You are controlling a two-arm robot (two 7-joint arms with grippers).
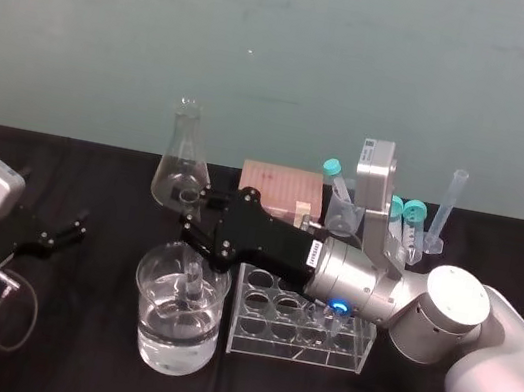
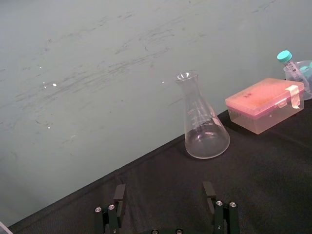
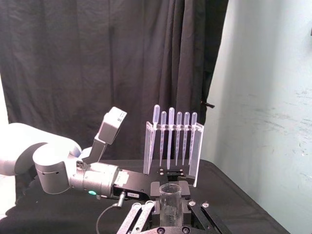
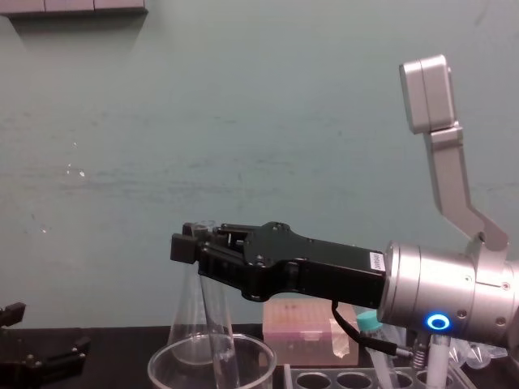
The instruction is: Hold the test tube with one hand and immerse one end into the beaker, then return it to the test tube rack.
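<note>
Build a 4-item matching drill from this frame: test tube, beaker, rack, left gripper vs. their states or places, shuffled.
1. test tube
2. beaker
3. test tube rack
4. left gripper

A. open, empty, far left
B. holds water
C. stands right of the beaker
D. gripped by the right gripper, lower end in the water

Pairs: 1-D, 2-B, 3-C, 4-A

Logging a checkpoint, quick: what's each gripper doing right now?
Left gripper: open, empty, parked on the left.
Right gripper: shut on the test tube, its lower end in the beaker.
</note>
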